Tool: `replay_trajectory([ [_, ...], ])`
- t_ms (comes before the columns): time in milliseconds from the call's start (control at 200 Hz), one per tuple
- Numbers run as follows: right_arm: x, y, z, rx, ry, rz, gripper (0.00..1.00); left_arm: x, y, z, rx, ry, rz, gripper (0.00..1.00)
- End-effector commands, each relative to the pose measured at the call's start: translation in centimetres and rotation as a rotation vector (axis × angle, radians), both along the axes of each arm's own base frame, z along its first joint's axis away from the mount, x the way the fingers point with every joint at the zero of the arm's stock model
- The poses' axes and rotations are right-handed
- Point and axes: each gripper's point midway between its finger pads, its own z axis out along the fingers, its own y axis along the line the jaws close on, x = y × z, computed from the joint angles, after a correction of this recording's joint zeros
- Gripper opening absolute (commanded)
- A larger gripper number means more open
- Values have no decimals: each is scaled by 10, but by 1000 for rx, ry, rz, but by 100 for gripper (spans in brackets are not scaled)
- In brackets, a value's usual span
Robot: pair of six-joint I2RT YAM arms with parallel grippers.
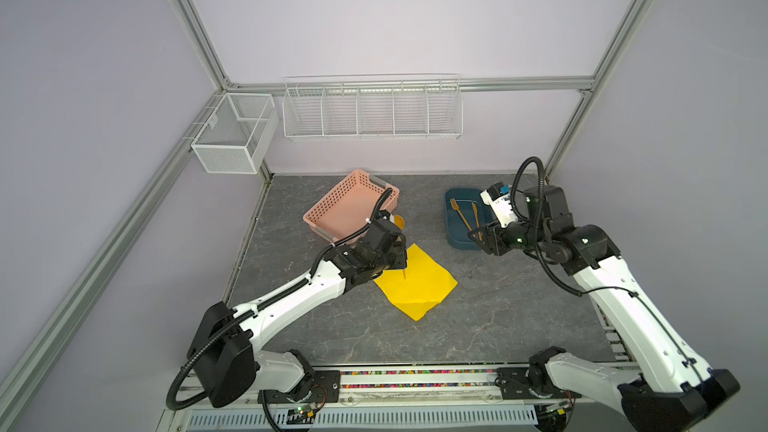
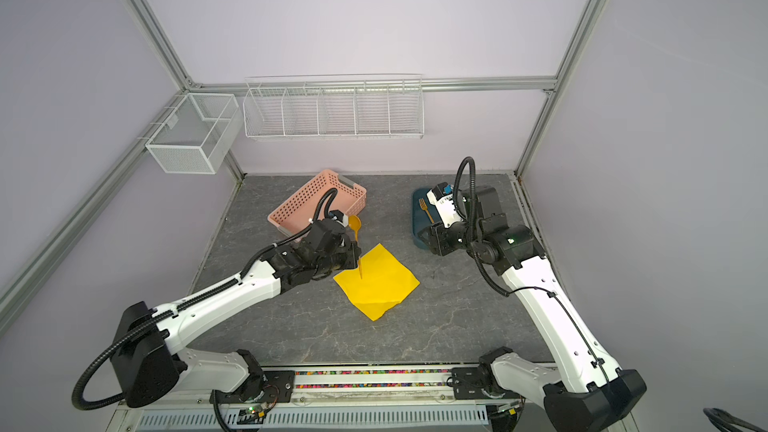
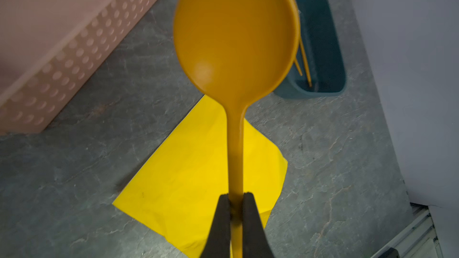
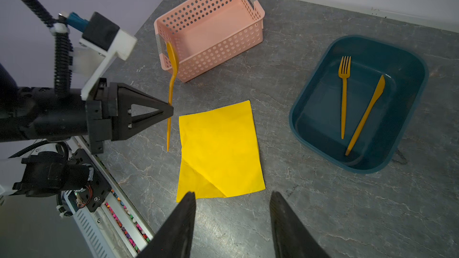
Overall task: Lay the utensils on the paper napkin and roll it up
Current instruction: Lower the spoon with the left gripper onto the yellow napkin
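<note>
The yellow paper napkin (image 1: 415,284) (image 2: 376,284) (image 4: 218,150) lies flat mid-table, with one near corner folded over. My left gripper (image 1: 402,257) (image 2: 357,257) (image 3: 236,196) (image 4: 171,110) is shut on the handle of the orange spoon (image 3: 236,33) (image 4: 172,55). It holds the spoon nearly upright, bowl up, with the handle tip just above the napkin's left corner. The fork (image 4: 344,95) (image 1: 459,211) and knife (image 4: 367,112) lie side by side in a dark blue tray (image 4: 318,110) (image 1: 451,218). My right gripper (image 4: 232,193) (image 1: 478,238) hangs open and empty above the tray's near end.
An empty pink perforated basket (image 1: 349,205) (image 4: 218,53) stands behind the napkin, close to the left wrist. Two white wire baskets (image 1: 372,112) (image 1: 235,130) hang on the back and left walls. A rail with coloured beads (image 4: 124,229) runs along the front edge.
</note>
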Motion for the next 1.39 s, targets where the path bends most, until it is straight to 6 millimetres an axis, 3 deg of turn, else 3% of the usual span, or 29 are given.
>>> replay_trajectory([
  [0, 1, -3, -8, -18, 0, 19, 51, -1, 1, -16, 54, 75, 44, 0],
  [230, 6, -7, -24, -36, 34, 13, 52, -4, -17, -57, 142, 237, 0, 0],
  [375, 8, -8, -26, -35, 37, 11, 52, -3, -21, -72, 176, 269, -3, 0],
  [1105, 8, -11, -28, -31, 41, 9, 52, -5, -20, -114, 342, 401, -35, 0],
  [1390, 7, -12, -29, -29, 41, 7, 52, -8, -16, -121, 366, 425, -32, 0],
])
